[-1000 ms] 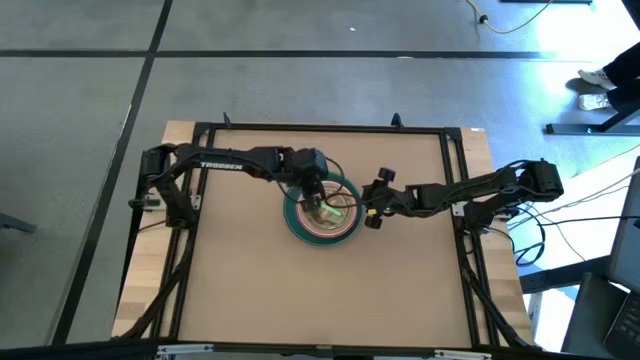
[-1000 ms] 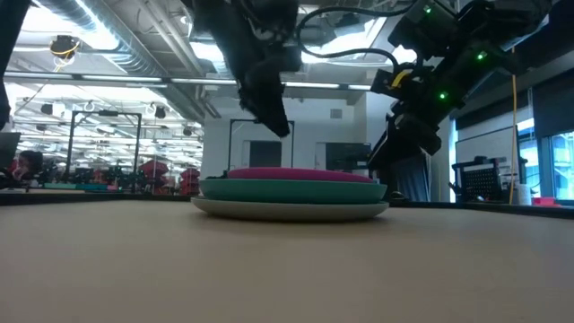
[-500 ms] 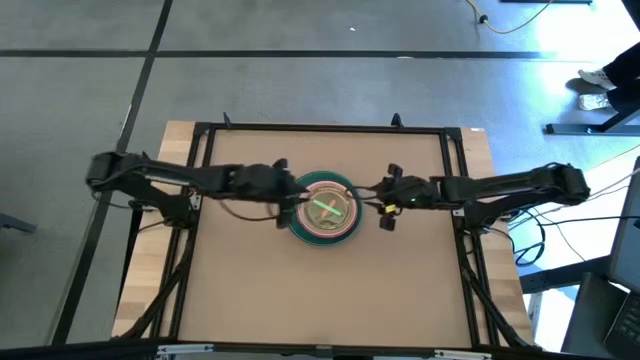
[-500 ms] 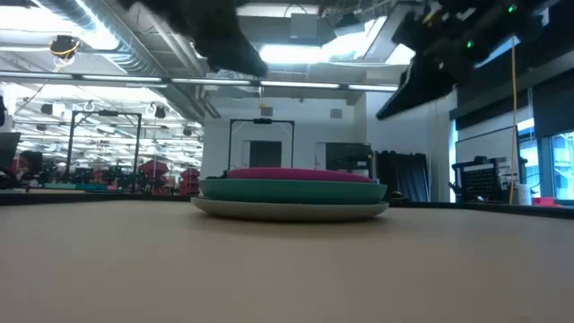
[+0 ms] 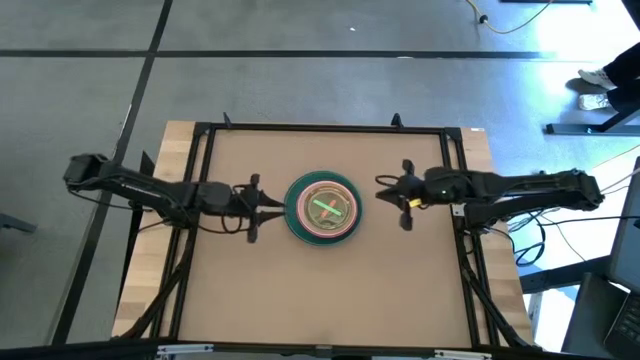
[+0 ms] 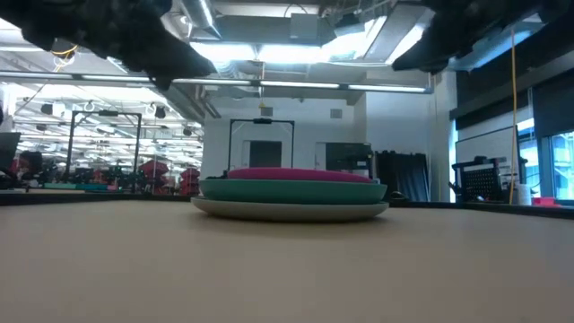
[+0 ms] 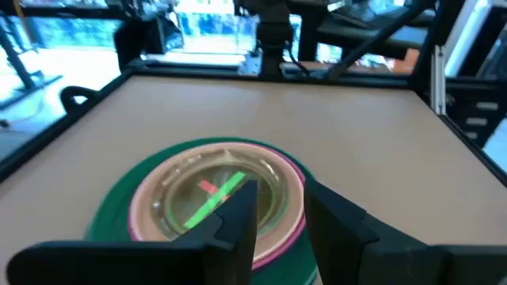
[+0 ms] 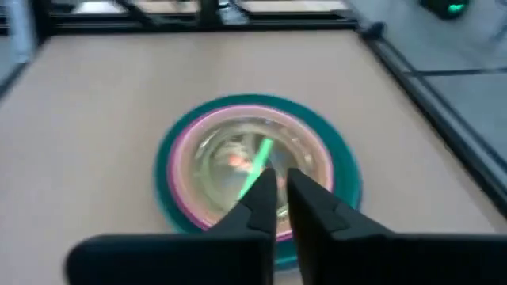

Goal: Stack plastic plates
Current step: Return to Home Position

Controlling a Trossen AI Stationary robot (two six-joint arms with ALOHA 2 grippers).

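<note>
Stack of round plastic plates (image 5: 322, 207) at the middle of the tan table (image 5: 250, 290). In the low view, a large pale grey plate (image 6: 291, 212) lies lowest, a large teal plate (image 6: 291, 190) on it, and a pink plate (image 6: 291, 174) above that. Small translucent plates (image 8: 253, 154) nest on top, with a green stick crossed over a red-orange one inside them. My left claw (image 5: 270, 207) hangs just left of the stack, its fingers (image 7: 238, 214) slightly parted and holding nothing. My right claw (image 5: 385, 186) hangs right of the stack, apart from it, its fingers (image 8: 261, 198) nearly touching and empty.
</note>
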